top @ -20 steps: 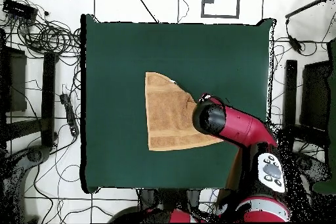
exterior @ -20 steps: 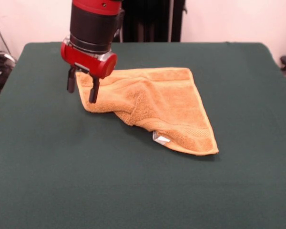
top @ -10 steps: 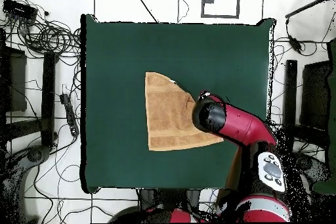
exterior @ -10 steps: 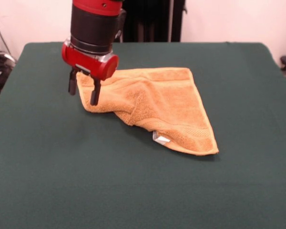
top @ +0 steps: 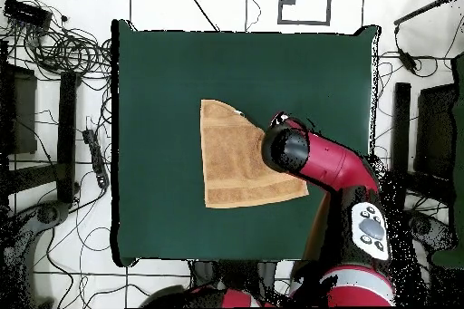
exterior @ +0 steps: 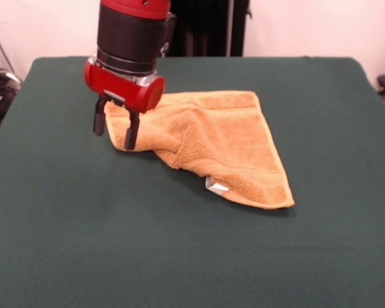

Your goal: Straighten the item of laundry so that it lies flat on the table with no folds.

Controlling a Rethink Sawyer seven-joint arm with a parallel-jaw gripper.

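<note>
The item of laundry [exterior: 218,138] is an orange-yellow towel folded over into a rough triangle on the green table [exterior: 179,256]. Its white tag [exterior: 216,186] peeks out from under the near fold. My gripper [exterior: 114,130] stands open at the towel's left corner, well above the cloth. One finger is outside the edge and the other finger [exterior: 130,131] is in front of the corner, which shows between them. In the overhead view the towel [top: 231,160] lies mid-table and the arm's wrist [top: 285,149] covers its right corner, hiding the fingers.
Green table [top: 163,79] surface stretches wide on all sides of the towel. Cables and equipment [top: 54,47] lie on the floor around the table, off its edges.
The gripper has shifted slightly right and lower in the front view, closing in on the towel's left corner. The towel has not moved.
</note>
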